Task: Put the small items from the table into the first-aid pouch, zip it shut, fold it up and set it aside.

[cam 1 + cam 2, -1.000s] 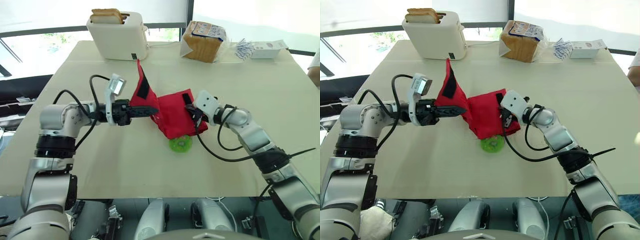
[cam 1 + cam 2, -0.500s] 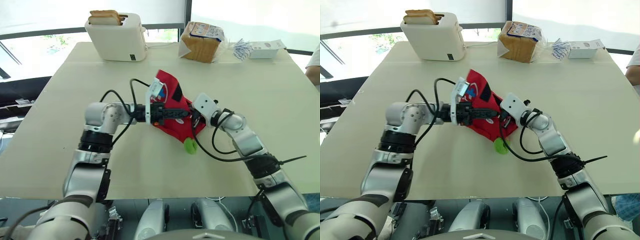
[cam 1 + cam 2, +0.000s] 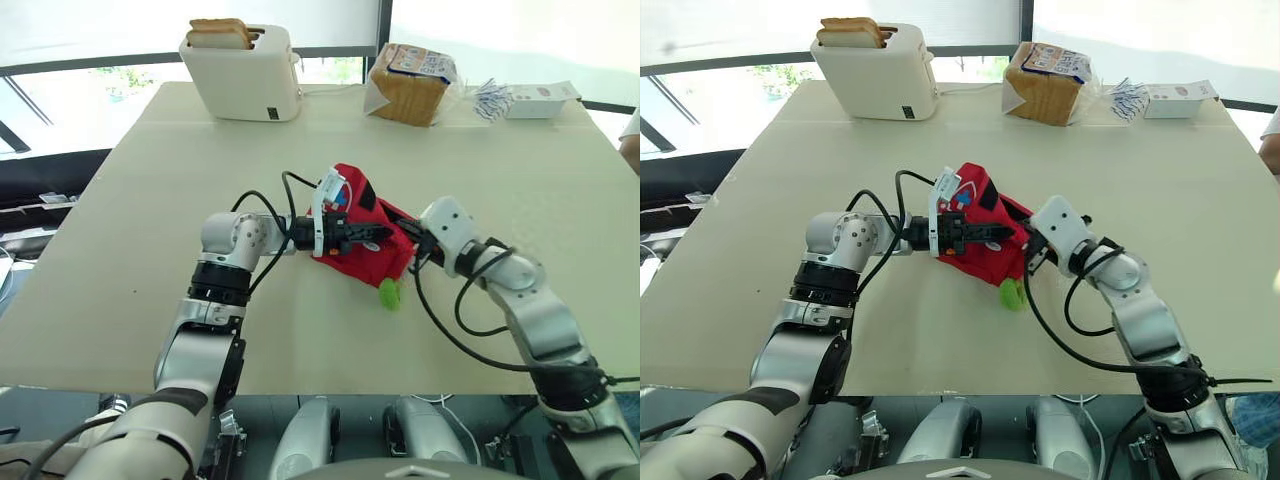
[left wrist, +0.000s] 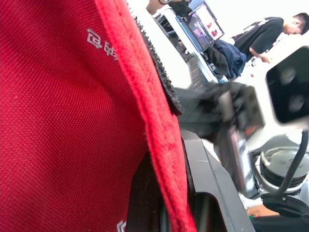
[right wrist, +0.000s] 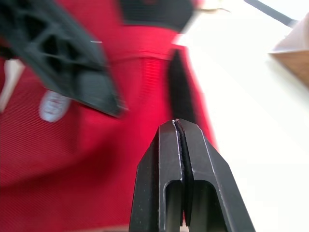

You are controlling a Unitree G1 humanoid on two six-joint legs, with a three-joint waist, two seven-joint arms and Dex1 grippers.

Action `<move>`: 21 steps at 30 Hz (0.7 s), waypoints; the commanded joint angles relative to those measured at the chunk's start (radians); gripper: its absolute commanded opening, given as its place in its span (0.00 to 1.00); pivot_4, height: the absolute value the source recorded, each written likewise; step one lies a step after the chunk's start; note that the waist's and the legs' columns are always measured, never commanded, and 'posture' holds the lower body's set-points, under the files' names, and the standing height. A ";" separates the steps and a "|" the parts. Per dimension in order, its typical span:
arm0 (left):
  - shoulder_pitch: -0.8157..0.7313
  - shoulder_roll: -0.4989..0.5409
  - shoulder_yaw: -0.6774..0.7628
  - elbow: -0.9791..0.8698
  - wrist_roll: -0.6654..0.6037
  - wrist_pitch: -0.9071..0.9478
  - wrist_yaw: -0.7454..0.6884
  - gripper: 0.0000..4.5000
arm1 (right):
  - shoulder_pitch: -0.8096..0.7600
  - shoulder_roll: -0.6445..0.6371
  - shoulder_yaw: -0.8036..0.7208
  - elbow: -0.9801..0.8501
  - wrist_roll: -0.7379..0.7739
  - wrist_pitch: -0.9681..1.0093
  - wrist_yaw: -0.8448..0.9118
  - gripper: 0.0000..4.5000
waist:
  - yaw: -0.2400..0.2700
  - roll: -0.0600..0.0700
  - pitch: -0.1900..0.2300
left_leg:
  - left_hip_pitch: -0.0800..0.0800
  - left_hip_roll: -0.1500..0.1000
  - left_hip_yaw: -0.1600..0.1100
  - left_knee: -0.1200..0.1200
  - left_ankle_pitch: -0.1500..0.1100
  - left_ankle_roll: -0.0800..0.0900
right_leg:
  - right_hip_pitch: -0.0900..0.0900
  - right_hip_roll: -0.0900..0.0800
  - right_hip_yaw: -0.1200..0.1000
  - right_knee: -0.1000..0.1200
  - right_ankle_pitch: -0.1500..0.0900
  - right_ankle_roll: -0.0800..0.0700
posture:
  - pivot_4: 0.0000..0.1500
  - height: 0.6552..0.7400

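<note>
The red first-aid pouch (image 3: 376, 263) lies bunched and folded over at the middle of the table. My left gripper (image 3: 384, 236) reaches across it from the left, shut on a flap of the red fabric (image 4: 63, 121). My right gripper (image 5: 179, 124) is at the pouch's right edge (image 3: 416, 252), its fingers pressed together with nothing between them, the tips just over the red cloth (image 5: 96, 164). A small green item (image 3: 389, 294) lies on the table against the pouch's near edge.
A white toaster (image 3: 243, 70) with bread slices stands at the far left of the table. A bagged loaf (image 3: 412, 82), loose packets (image 3: 490, 95) and a white box (image 3: 540, 98) sit at the far right. A person (image 4: 270, 34) sits in the background.
My left gripper has swung the raised flap rightward and down over the pouch, folding it. The right gripper has drawn back to the pouch's right edge. The green item now sits farther right.
</note>
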 commanded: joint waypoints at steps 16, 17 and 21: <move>-0.075 -0.083 -0.020 0.068 0.050 -0.065 0.000 0.00 | 0.090 0.003 0.155 0.083 -0.055 -0.114 -0.006 0.01 | 0.003 0.000 0.000 | 0.000 0.000 0.000 0.000 0.000 0.000 | 0.000 0.000 0.000 0.000 0.000 0.000 | 1.00 1.00; -0.078 -0.091 -0.024 0.075 0.060 -0.074 0.002 0.00 | 0.093 0.001 0.153 0.082 -0.056 -0.117 -0.005 0.01 | 0.004 0.000 0.000 | 0.000 0.000 0.000 0.000 0.000 0.000 | 0.000 0.000 0.000 0.000 0.000 0.000 | 1.00 1.00; -0.070 -0.087 -0.084 0.073 0.110 -0.126 -0.063 0.07 | 0.124 -0.003 0.133 0.046 -0.048 -0.110 -0.005 0.00 | 0.005 0.000 0.000 | 0.000 0.000 0.000 0.001 0.000 0.000 | 0.001 0.000 0.000 0.000 0.000 0.000 | 1.00 1.00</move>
